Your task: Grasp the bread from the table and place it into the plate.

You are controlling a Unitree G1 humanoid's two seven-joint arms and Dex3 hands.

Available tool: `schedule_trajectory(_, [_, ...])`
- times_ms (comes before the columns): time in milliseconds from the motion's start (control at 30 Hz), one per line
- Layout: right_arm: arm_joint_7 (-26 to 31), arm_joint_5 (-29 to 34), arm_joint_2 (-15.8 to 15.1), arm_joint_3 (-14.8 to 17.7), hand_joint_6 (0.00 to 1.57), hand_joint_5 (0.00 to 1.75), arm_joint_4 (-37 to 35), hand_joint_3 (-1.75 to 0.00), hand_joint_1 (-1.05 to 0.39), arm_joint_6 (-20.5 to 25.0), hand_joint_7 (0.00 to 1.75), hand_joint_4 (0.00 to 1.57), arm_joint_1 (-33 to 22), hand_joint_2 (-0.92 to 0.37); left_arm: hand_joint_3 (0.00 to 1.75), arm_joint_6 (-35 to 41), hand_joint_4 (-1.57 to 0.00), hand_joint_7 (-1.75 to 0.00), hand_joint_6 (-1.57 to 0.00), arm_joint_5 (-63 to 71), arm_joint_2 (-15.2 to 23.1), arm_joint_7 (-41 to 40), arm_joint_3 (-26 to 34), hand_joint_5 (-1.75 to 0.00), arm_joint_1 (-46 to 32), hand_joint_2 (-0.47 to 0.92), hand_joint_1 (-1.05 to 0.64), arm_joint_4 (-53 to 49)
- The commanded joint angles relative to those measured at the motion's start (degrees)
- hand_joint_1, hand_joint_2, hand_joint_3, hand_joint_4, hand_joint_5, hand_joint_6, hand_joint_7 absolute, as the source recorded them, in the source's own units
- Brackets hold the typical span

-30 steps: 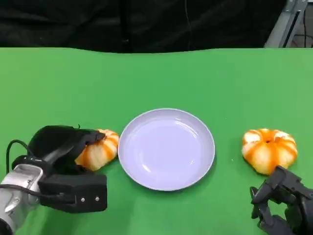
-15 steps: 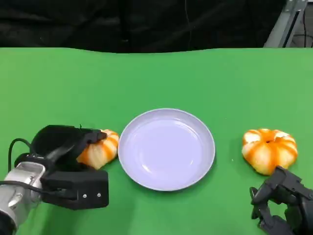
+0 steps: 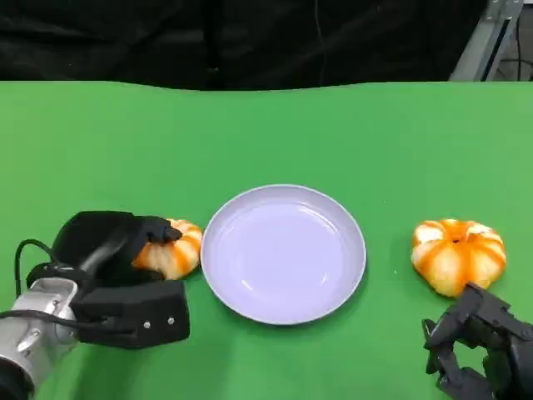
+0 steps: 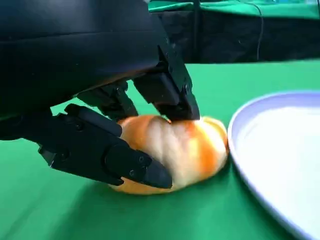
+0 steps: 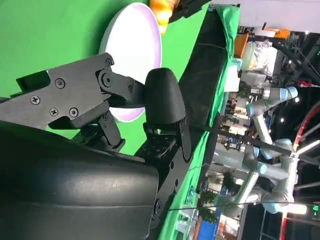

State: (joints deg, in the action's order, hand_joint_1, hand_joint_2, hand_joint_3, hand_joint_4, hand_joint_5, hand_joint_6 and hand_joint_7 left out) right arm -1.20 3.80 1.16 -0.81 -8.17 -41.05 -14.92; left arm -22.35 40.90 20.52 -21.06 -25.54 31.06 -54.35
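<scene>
Left hand (image 3: pixel 117 250) is closing its fingers (image 4: pixel 110 155) around the near-left bread (image 3: pixel 171 248), which lies on the green table (image 3: pixel 250 125) just beside the plate's (image 3: pixel 283 252) left rim — not yet lifted. Bread looks light, soft and crushable, so hold the domed flanks gently. Right hand (image 3: pixel 479 350) at the table's near right corner — fingers curled, holding nothing.
</scene>
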Motion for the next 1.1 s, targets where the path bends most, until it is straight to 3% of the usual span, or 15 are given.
schedule_trajectory(33, [0.1, -0.3, -0.6, 0.1, 0.70, 1.75, 0.7, -0.65, -0.15, 0.4, 1.59, 0.81, -0.2, -0.81, 0.30, -1.4, -0.66, -1.71, -0.52, -0.8, 0.4, -1.2, 0.2, -1.74, -0.8, 0.92, 0.02, -1.4])
schedule_trajectory(133, [0.1, -0.4, -0.6, 0.2, 0.70, 1.75, 0.6, -0.66, -0.15, 0.3, 1.60, 0.81, -0.1, -0.80, 0.30, -1.4, -0.66, -1.74, -0.50, -1.1, 0.7, -1.5, 0.7, -1.75, -0.7, 0.92, 0.03, -0.9])
schedule_trajectory(333, [0.2, -0.5, -0.4, 0.2, 0.70, 1.75, 0.5, -0.66, -0.14, 0.4, 1.60, 0.81, 0.0, -0.80, 0.28, -0.4, -0.64, -1.63, -0.59, -2.2, 1.9, -0.5, 2.3, -1.75, -0.8, 0.91, 0.04, 2.1])
schedule_trajectory(767, [0.1, -0.7, -0.7, 0.6, 0.69, 1.75, -0.8, -0.67, -0.14, -0.4, 1.60, 0.81, 0.6, -0.80, 0.19, -2.0, -0.69, -1.47, -0.72, -3.1, 3.7, 1.6, 4.8, -1.75, -1.8, 0.91, 0.03, 16.5])
schedule_trajectory(867, [0.2, -0.5, -0.7, 0.6, 0.69, 1.75, -1.1, -0.67, -0.13, -0.8, 1.59, 0.80, 0.8, -0.80, 0.20, -1.1, -0.70, -1.38, -0.77, -2.3, 2.9, 2.7, 4.6, -1.72, -1.7, 0.90, -0.02, 20.9])
schedule_trajectory(1100, [0.1, -0.6, -0.6, 0.4, 0.70, 1.75, -0.7, -0.67, -0.14, -0.2, 1.60, 0.82, 0.7, -0.79, 0.21, -0.2, -0.66, -1.37, -0.75, -2.1, -0.2, 6.7, 3.2, -1.75, -0.1, 0.90, -0.02, 23.3])
